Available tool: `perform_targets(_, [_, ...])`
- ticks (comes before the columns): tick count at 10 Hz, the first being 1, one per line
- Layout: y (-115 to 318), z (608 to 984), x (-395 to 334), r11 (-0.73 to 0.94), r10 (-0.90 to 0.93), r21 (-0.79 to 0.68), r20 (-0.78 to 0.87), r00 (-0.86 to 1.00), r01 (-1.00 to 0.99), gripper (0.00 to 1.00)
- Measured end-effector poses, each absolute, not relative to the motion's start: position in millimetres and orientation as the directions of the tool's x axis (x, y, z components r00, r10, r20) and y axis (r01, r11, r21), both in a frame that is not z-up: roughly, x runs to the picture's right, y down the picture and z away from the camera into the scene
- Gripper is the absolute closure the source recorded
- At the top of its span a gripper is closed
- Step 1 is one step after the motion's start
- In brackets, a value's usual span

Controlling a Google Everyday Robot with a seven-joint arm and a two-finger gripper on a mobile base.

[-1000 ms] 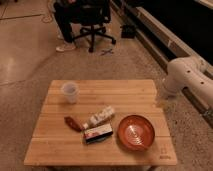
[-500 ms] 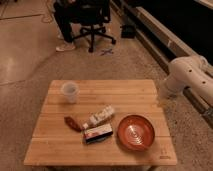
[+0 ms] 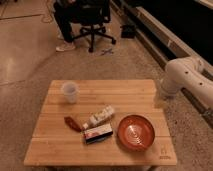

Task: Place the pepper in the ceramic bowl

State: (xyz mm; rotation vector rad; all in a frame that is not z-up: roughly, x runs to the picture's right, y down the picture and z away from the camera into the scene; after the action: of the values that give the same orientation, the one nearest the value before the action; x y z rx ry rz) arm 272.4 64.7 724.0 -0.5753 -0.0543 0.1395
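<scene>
The white arm [image 3: 184, 80] reaches in from the right edge of the view, its thick tube bending at a rounded joint that hangs just off the right side of the wooden surface [image 3: 135, 92], above the floor. The pincer is out of sight past that edge of the view; it is partly open, and none of the things on the surface is in it. With the pincer unseen, places are taken from the arm's joint. Nearest the joint, toward the front right of the surface, sits the ceramic bowl [image 3: 136, 133], upright, its ringed inside bare. Farthest from the joint, at the back left, a translucent cup [image 3: 69, 92] stands upright; what it holds cannot be made out. The pepper [image 3: 73, 123] lies flat on the surface, well apart from the bowl, on the far side of it from the arm. Between pepper and bowl lie a white bottle [image 3: 101, 116] on its side and, just in front of it, a red-and-white box [image 3: 97, 134]. The count: one bowl, one cup, one pepper, one bottle, one box. Beyond the surface a black office chair [image 3: 95, 20] stands on the floor [image 3: 30, 55].
</scene>
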Motion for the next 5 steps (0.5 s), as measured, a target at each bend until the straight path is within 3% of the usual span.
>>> perform_targets(5, [62,724,268,0.833,0.145,-0.542,0.014,0.989,-0.114,0.59])
